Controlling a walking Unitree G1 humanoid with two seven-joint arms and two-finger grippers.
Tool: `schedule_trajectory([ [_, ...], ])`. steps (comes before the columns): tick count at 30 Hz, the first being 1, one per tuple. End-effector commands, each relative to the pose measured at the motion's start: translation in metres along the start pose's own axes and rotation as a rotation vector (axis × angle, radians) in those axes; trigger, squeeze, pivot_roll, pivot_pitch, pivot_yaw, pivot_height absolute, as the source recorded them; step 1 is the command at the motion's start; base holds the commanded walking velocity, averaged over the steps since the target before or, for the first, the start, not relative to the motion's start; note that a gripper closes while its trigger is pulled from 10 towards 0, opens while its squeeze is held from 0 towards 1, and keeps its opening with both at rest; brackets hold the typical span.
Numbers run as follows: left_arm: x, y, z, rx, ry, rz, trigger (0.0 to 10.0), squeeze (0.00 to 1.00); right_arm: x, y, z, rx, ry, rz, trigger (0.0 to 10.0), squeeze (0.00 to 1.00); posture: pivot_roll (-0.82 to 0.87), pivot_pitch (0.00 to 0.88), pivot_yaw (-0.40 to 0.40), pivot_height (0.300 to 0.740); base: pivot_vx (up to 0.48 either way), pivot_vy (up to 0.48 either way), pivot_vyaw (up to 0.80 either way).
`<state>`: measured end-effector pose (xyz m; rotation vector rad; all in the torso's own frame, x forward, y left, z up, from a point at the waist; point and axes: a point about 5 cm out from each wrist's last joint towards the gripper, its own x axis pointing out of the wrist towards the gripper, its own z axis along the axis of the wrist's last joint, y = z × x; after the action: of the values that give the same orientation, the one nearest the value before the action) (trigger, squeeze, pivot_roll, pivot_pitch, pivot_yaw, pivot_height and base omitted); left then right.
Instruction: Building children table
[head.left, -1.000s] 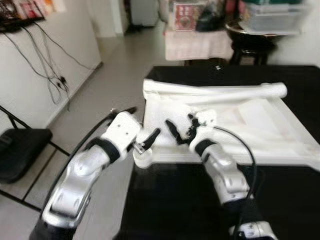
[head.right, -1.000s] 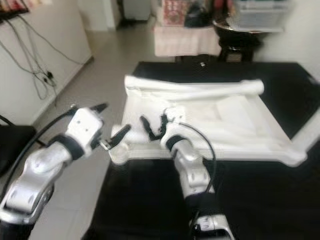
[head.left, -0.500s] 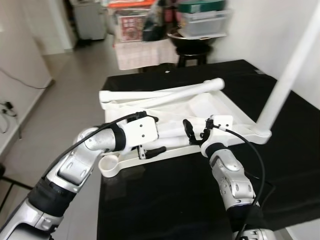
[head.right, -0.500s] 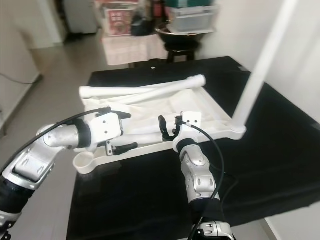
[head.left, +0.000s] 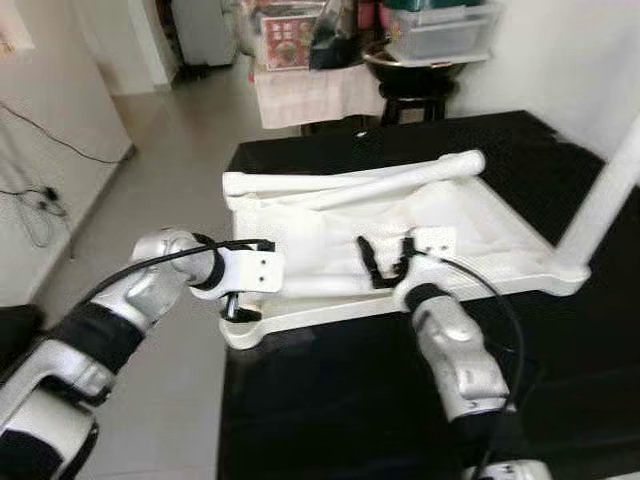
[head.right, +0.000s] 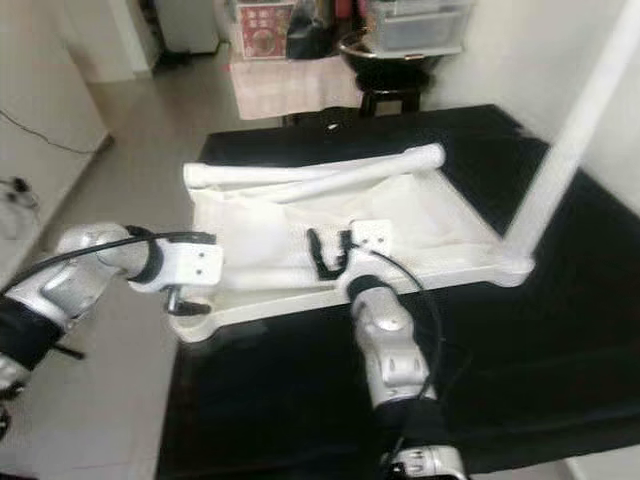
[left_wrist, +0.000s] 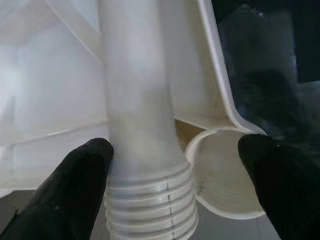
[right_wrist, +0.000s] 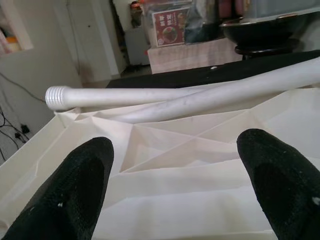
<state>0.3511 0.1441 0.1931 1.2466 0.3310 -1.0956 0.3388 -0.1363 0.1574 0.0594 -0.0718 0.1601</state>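
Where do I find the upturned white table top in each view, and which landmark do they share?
Left eye view: table top in the centre, on the black surface.
Right eye view: table top at centre.
Left wrist view: table top behind the threaded leg.
Right wrist view: table top across the lower half.
Shared landmark: the black surface beneath it.

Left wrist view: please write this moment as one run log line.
left pincer: open, astride loose table leg | threaded end beside corner socket | right pincer: open above tabletop | one leg mounted
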Motion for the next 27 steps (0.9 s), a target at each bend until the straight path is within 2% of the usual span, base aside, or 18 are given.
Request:
schedule_trajectory([
  [1, 0.002, -0.001, -0.003, 0.013, 0.03, -0.023, 10.0, 0.0, -0.001, 0.003, -0.001, -0.002, 0.003, 0.007, 10.0, 0.0, -0.07, 0.034, 0.065, 0.74, 0.0, 0.0, 0.0],
  [6, 0.009, 0.007, -0.004, -0.001, 0.05, -0.022, 10.0, 0.0, -0.002, 0.004, -0.001, -0.001, 0.003, 0.008, 10.0, 0.0, -0.07, 0.043, 0.071, 0.74, 0.0, 0.0, 0.0],
  [13, 0.019, 0.019, 0.004, 0.026, 0.04, 0.009, 10.0, 0.0, -0.004, 0.005, -0.001, -0.003, 0.003, 0.01, 10.0, 0.0, -0.08, 0.052, 0.078, 0.74, 0.0, 0.0, 0.0],
  [15, 0.021, 0.024, 0.007, 0.036, 0.043, 0.03, 10.0, 0.0, -0.005, 0.006, -0.001, -0.003, 0.004, 0.01, 10.0, 0.0, -0.08, 0.053, 0.079, 0.74, 0.0, 0.0, 0.0],
  [16, 0.024, 0.032, 0.012, 0.052, 0.045, 0.068, 10.0, 0.0, -0.006, 0.006, -0.001, -0.003, 0.005, 0.012, 10.0, 0.0, -0.09, 0.055, 0.082, 0.74, 0.0, 0.0, 0.0],
  [20, 0.027, 0.039, 0.015, 0.056, 0.058, 0.085, 10.0, 0.0, -0.007, 0.007, -0.001, -0.001, 0.007, 0.015, 10.0, 0.0, -0.09, 0.061, 0.088, 0.74, 0.0, 0.0, 0.0],
  [27, 0.03, 0.041, 0.014, 0.025, 0.081, 0.067, 10.0, 0.0, -0.01, 0.008, -0.002, 0.005, 0.01, 0.014, 10.0, 0.0, -0.1, 0.07, 0.1, 0.74, 0.0, 0.0, 0.0],
])
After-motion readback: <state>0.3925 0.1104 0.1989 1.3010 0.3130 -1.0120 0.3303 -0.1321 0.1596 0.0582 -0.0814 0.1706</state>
